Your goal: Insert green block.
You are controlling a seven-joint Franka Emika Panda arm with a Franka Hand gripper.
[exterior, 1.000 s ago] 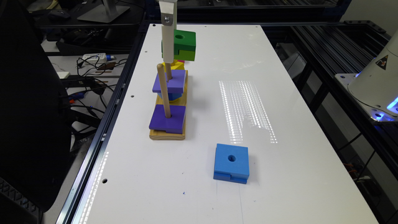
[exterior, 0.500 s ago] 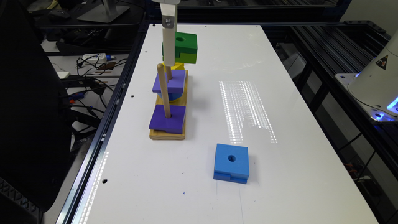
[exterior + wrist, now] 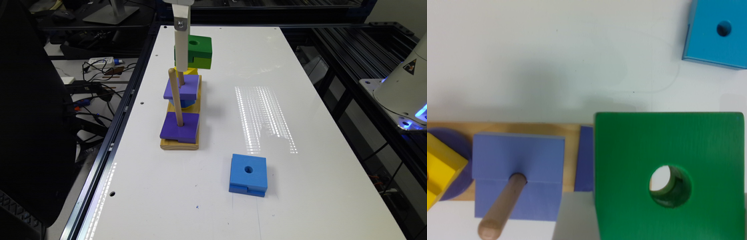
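The green block hangs in the air above the far end of the wooden peg board, dark green on top, lime below, its notch facing the camera. My gripper is shut on it, one white finger crossing its side on the exterior view's left. In the wrist view the green block sits close to the camera, and something tan shows through its round hole. A bare peg rises through the near purple block.
On the board a second purple block lies over a blue piece, with a yellow block behind it. A blue square block lies apart on the white table, toward the exterior view's right. The table edge and cables run along the left.
The green block, still held, has sunk very slightly over the far end of the board. Everything else is as it was.
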